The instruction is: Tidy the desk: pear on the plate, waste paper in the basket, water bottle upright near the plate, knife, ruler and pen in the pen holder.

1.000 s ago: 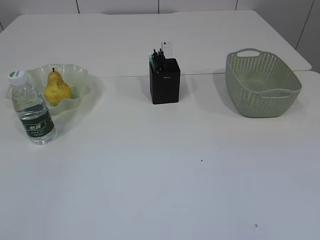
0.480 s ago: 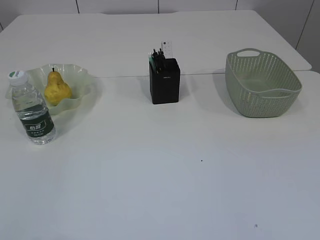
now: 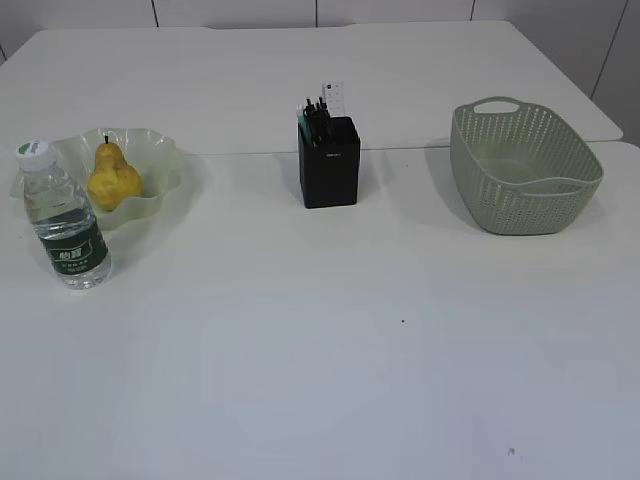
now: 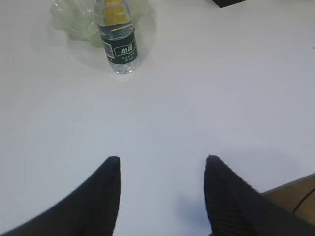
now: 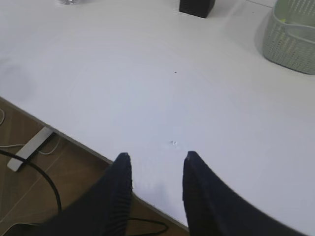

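Sitting on the plate (image 3: 160, 160), the pear (image 3: 113, 178); both claws spread, empty.

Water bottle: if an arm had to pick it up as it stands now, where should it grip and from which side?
Grip the water bottle around its labelled middle, jaws level, coming from the front with the left gripper. It stands upright, and the plate with the pear sits close behind, so the front looks clearest.
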